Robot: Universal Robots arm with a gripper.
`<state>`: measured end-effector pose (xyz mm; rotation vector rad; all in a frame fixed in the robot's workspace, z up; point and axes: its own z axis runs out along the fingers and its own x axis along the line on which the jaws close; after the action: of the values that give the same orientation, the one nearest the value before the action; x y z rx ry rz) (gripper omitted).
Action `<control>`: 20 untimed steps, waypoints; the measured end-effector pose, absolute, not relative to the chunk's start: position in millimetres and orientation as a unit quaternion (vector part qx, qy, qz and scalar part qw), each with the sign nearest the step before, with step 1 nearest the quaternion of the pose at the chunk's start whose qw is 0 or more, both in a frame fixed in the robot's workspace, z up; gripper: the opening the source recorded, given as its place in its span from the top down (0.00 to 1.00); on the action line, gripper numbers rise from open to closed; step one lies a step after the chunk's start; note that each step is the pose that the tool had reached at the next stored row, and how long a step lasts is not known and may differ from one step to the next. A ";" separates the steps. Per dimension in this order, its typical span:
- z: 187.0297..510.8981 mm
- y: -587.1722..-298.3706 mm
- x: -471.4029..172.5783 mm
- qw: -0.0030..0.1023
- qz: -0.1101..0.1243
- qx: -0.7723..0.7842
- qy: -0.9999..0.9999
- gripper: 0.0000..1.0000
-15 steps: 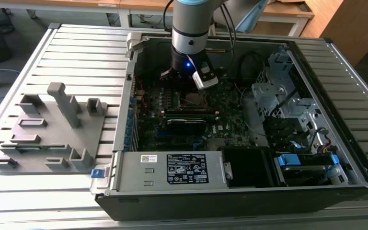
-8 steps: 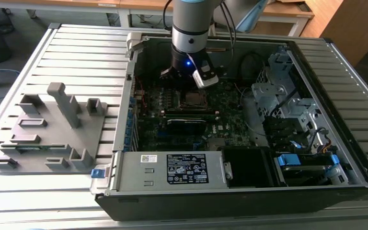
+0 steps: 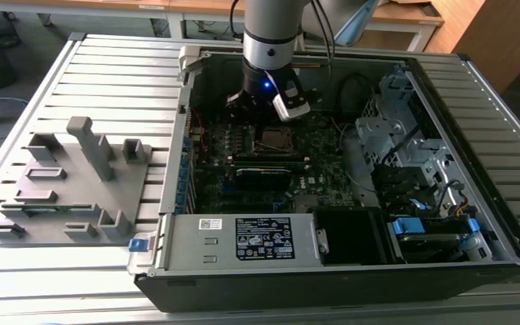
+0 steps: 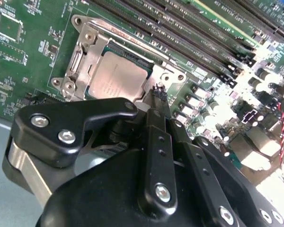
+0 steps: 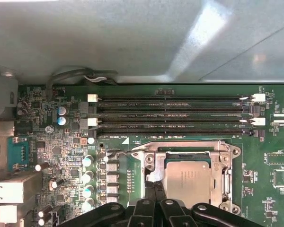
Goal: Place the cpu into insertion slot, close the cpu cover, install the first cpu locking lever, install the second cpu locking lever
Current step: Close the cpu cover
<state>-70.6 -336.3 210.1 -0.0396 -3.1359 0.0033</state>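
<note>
chip: the chip (image 5: pixel 188 177) is sitting flat in the socket (image 3: pixel 273 139), grey metal top facing up, looks square to the opening.
cover: the silver cover (image 5: pixel 221 176) is folded down flat around it, and the chip shows through its window in both wrist views.
lever: a thin wire lever (image 5: pixel 119 152) pokes out from one corner of the socket, just above the board. Honestly can't tell if it's hooked down or loose.
claw: the claw (image 4: pixel 158 91) has its two black fingers pinched together with nothing between them. The tips sit right at the edge of the cover, just beside the chip. Can't say whether they actually touch the metal.
arm: the arm (image 3: pixel 269 40) comes straight down into the far part of the case, with a small blue light glowing near its wrist.
memory slots: four long black memory slots (image 5: pixel 173 116) run parallel to one side of the socket, just beside it, all empty.
board: the green board (image 5: pixel 262 198) also has a row of little silver capacitors (image 5: pixel 87 177) close to the socket on the lever's side.
case: the open case (image 3: pixel 174 169) lies on its side. The socket is in the far half, around the middle.
power box: a grey power box (image 3: pixel 251 240) with a white label sits at the near edge.
drive cage: a metal drive cage (image 3: pixel 382 128) sits on the exterior view's right.
table: on the slatted table (image 3: pixel 43 88), a grey plastic holder (image 3: pixel 70 176) stands well apart from the case, on the exterior view's left.
</note>
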 end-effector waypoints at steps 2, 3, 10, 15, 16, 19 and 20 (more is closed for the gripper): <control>210.2 -336.3 -70.3 0.003 0.001 -0.013 -1.000 0.89; 210.3 -336.3 -69.0 0.003 0.001 -0.013 -1.000 0.89; 209.9 -336.3 -48.9 0.003 0.001 -0.013 -1.000 0.89; 209.9 -336.4 -40.2 0.003 0.001 -0.013 -1.000 0.89; 210.4 -336.3 -40.2 0.003 0.001 -0.013 -1.000 0.89; 213.9 -336.3 -40.2 0.003 0.001 -0.013 -1.000 0.89; 214.1 -336.3 -40.2 0.003 0.001 -0.013 -1.000 0.89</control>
<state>-40.2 -336.3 214.1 -0.0396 -3.1356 0.0018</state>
